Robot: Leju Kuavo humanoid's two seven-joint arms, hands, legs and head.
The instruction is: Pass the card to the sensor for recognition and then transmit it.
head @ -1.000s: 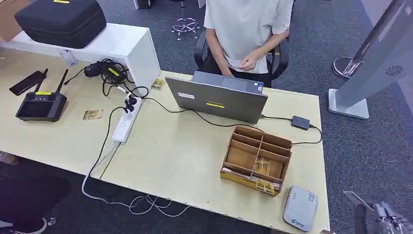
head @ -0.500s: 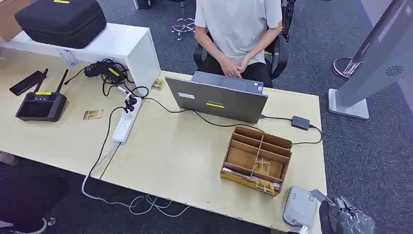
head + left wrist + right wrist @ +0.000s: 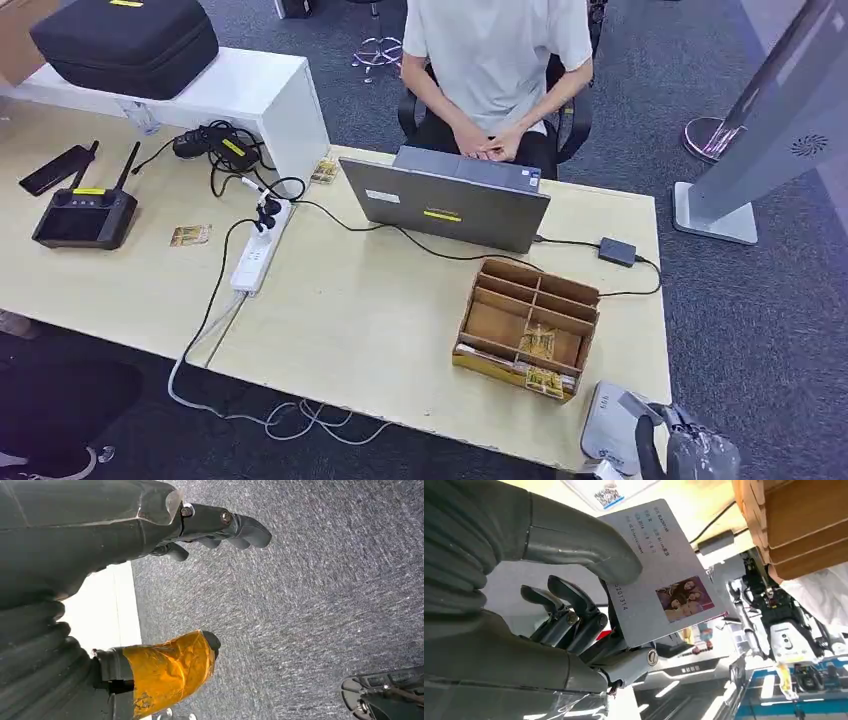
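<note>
Lower right of the head view: the right hand pinches the card between thumb and fingers, touching or just over the grey sensor on the tabletop. Left hand hangs released over carpet.

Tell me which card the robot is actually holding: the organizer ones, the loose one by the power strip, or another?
Another: the grey photo card pinched in the right hand, over the card reader. The rest lie untouched in the wooden organizer and on the desk.
</note>
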